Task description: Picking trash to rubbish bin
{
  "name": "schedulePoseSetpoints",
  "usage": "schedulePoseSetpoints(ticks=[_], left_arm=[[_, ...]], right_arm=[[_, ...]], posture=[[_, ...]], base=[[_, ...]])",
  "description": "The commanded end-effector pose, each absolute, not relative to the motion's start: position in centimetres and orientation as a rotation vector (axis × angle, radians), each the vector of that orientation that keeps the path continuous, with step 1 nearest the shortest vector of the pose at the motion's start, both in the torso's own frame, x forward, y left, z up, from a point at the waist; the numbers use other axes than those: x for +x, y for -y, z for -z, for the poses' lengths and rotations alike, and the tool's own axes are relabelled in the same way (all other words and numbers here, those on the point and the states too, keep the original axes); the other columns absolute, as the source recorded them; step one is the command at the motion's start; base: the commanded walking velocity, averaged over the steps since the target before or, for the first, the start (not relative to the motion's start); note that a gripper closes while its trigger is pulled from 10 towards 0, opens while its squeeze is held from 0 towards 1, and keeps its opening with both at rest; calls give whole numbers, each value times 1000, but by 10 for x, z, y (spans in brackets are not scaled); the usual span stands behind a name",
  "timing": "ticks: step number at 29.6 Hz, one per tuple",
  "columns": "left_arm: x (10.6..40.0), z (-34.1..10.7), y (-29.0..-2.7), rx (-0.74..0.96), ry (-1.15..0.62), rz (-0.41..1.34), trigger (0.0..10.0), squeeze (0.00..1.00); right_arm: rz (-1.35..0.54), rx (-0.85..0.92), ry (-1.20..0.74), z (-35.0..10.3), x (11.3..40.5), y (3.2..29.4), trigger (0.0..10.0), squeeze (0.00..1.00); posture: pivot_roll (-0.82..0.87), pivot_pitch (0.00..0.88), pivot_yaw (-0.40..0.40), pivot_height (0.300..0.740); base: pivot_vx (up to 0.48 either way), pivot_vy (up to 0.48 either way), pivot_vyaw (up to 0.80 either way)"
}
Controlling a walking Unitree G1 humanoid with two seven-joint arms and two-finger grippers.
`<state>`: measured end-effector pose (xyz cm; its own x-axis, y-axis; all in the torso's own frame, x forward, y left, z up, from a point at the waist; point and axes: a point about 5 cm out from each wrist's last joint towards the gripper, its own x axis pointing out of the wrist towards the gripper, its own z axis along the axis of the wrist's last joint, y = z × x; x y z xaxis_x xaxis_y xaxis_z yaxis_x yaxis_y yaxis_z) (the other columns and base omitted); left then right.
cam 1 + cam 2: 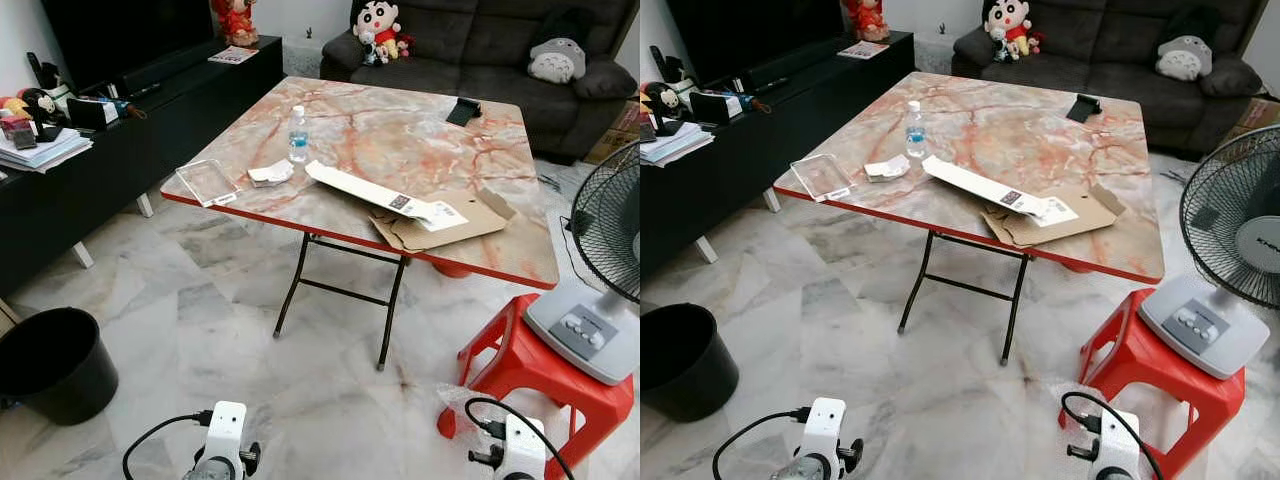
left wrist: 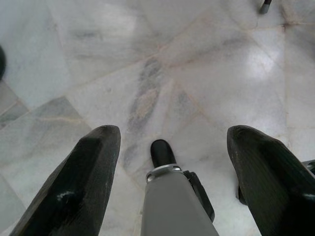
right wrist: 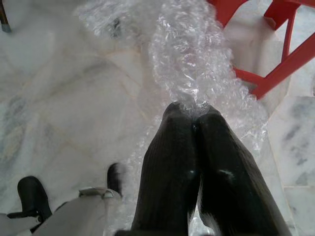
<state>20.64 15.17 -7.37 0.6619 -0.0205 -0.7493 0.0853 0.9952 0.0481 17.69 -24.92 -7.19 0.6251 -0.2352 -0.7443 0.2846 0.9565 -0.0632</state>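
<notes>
My right gripper (image 3: 194, 115) is shut on a sheet of clear bubble wrap (image 3: 197, 64) that trails over the marble floor beside the red stool (image 3: 275, 54). My left gripper (image 2: 173, 132) hangs open above bare floor, holding nothing. The black rubbish bin (image 1: 50, 365) stands on the floor at my left. On the marble-topped table (image 1: 400, 140) lie a clear plastic tray (image 1: 208, 182), crumpled white paper (image 1: 271, 174), a water bottle (image 1: 298, 135), a long white box (image 1: 385, 197) and flattened brown cardboard (image 1: 445, 228).
A fan (image 1: 600, 270) sits on the red stool (image 1: 540, 375) at my right. A black TV cabinet (image 1: 90, 170) runs along the left, and a dark sofa (image 1: 480, 50) stands behind the table. A black object (image 1: 463, 111) lies on the table's far side.
</notes>
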Motion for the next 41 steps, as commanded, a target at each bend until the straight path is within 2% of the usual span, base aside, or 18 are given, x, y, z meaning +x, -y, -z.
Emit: schedulePoseSetpoints(ticks=[1,9,22,27,41], left_arm=[[209,72,-151,102,-850,68,10000,0],[211,72,-149,105,-850,66,10000,0],[207,74,-150,118,-872,72,10000,0],[207,74,-154,117,-873,57,10000,0],[209,72,-158,110,-858,54,10000,0]], right_arm=[[305,65,-854,72,179,249,10000,0],[316,65,-863,72,178,249,10000,0],[342,4,-969,81,158,255,10000,0],[429,131,-929,80,154,261,10000,0],[498,254,-892,80,156,258,10000,0]], posture=[[-122,28,-41,740],[-127,29,-44,740],[-146,5,-16,740],[-155,0,-10,740],[-143,0,7,740]], base=[[0,0,0],[0,0,0],[0,0,0],[0,0,0],[0,0,0]])
